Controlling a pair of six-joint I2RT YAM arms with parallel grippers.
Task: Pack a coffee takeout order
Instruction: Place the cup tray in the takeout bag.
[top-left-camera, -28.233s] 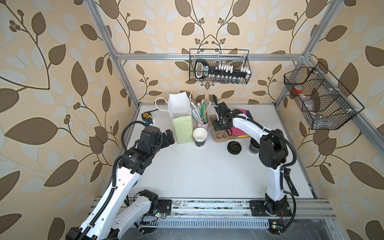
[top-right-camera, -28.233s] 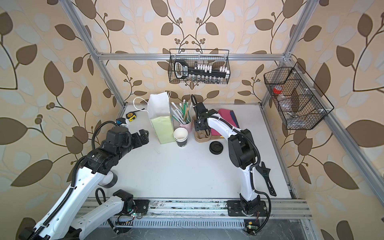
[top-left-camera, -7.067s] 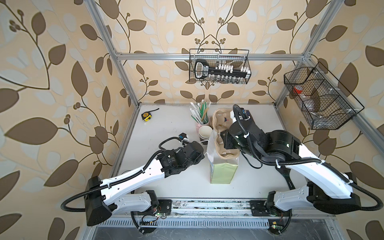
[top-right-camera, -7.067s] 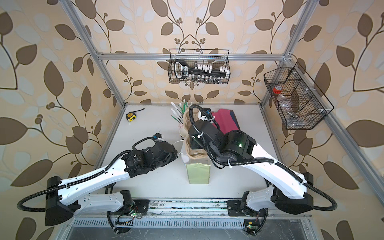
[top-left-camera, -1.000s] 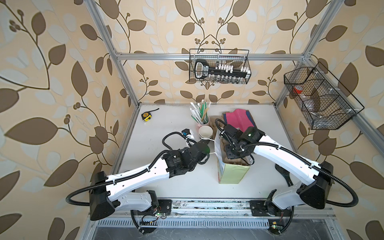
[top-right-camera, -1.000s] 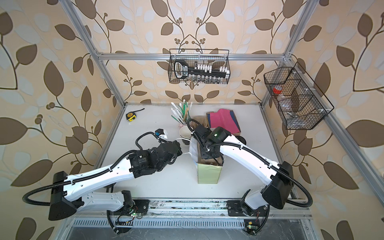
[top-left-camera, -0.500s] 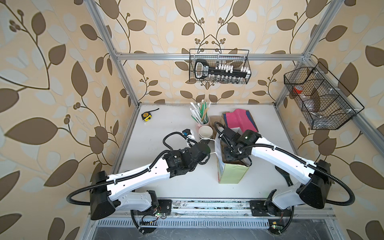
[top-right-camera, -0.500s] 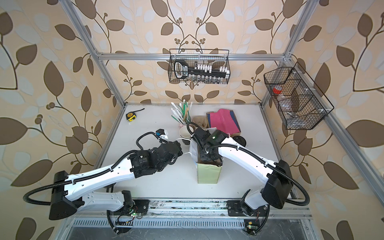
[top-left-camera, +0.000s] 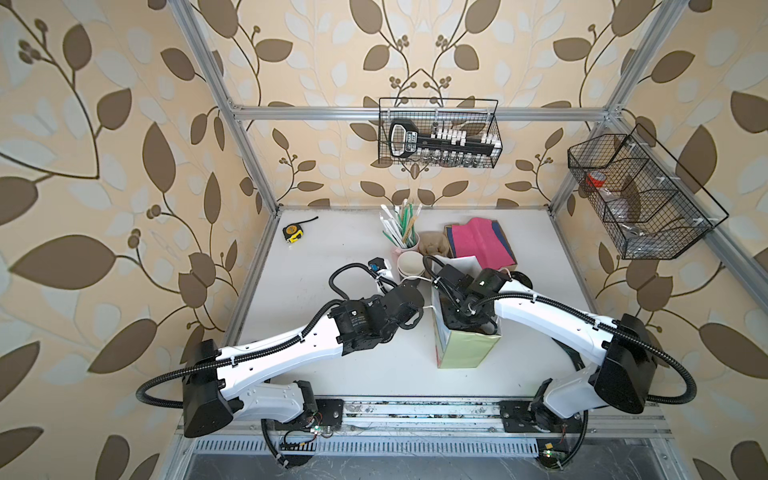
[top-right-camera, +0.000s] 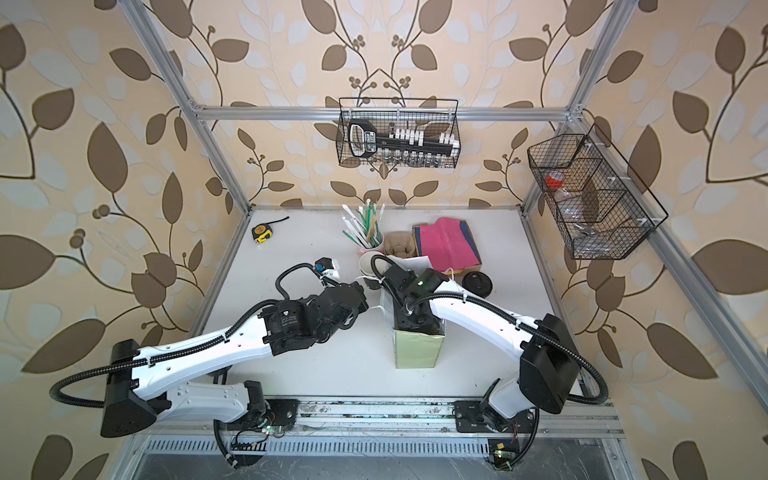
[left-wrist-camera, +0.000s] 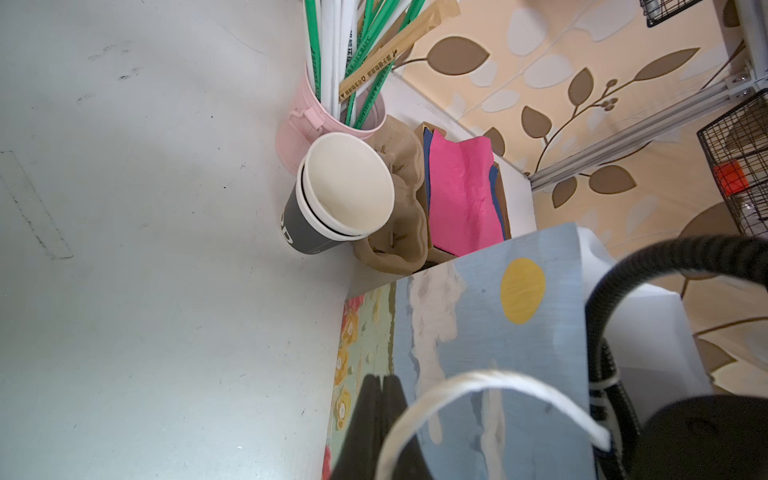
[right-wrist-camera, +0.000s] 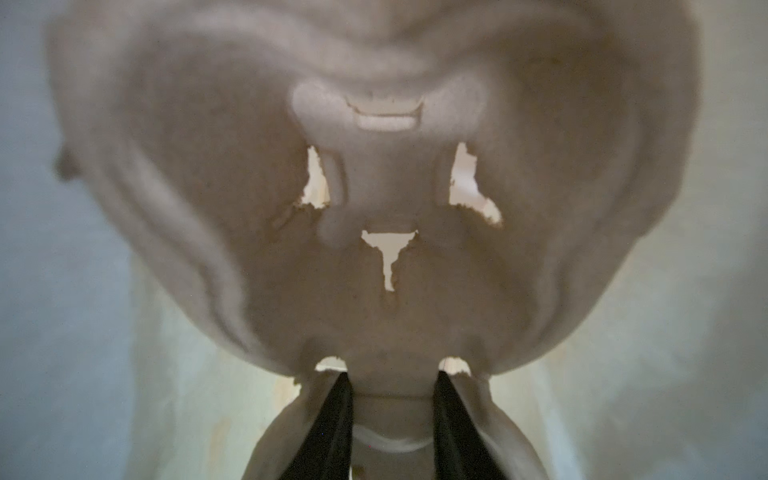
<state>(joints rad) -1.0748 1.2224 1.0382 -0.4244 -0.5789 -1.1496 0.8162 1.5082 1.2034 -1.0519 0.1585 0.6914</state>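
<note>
Both top views are bright and evenly lit, with only faint, soft shadows on the pale grey tabletop (top-left-camera: 332, 249) (top-right-camera: 307, 237). The wide lens stretches the scene toward the frame edges. The left wrist view is bright and sharp on the stacked dark paper cups with white insides (left-wrist-camera: 345, 195), while the white cord handle (left-wrist-camera: 490, 380) close to the lens blurs. The right wrist view is dim. There the brown moulded-pulp cup carrier (right-wrist-camera: 382, 187) is out of focus throughout, with pale light showing through its slits.
</note>
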